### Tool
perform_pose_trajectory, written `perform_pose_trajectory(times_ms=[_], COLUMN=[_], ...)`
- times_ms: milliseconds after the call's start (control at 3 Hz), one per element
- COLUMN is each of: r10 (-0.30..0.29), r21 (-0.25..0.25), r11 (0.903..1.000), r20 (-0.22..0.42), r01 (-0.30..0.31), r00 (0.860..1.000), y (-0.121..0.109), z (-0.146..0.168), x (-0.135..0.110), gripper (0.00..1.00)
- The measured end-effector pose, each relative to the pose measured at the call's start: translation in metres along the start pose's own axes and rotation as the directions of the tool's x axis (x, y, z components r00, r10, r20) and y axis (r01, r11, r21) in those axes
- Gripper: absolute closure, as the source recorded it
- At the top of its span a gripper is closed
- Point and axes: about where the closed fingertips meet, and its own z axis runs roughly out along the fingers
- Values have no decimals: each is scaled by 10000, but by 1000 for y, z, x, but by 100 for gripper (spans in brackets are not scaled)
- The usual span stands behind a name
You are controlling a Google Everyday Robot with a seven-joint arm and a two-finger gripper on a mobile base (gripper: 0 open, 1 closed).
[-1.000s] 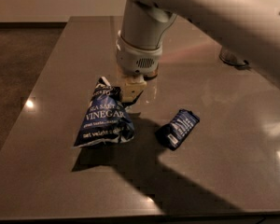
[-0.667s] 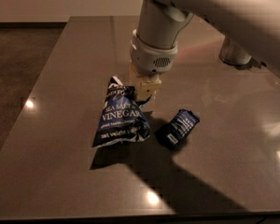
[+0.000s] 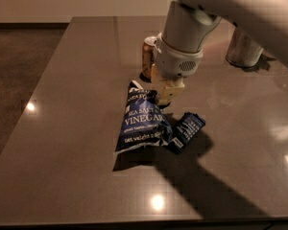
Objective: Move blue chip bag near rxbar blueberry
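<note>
Chip bag [image 3: 144, 123]: shifts right across table [image 3: 62, 128], now touches bar [image 3: 188, 130] at its 3 o'clock. Rests on table, end effector [image 3: 165, 97] opening at 12 o'clock. Release under way.

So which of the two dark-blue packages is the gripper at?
The blue chip bag, large, crinkled, lettered VINEGAR; the gripper sits at its upper edge. The rxbar blueberry is small and flat.

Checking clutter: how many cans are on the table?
2: a brown can behind the gripper at the blue chip bag's top; a silver can far right. The arm may hide others.
</note>
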Motion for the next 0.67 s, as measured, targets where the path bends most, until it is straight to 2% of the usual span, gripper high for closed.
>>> perform_pose_trajectory(times_ms=[667], r10=[-39], r21=[121], r11=[9999], r20=[15], r01=[39], r00=[10000], y=[-3], z=[0], x=[-3], gripper=[12])
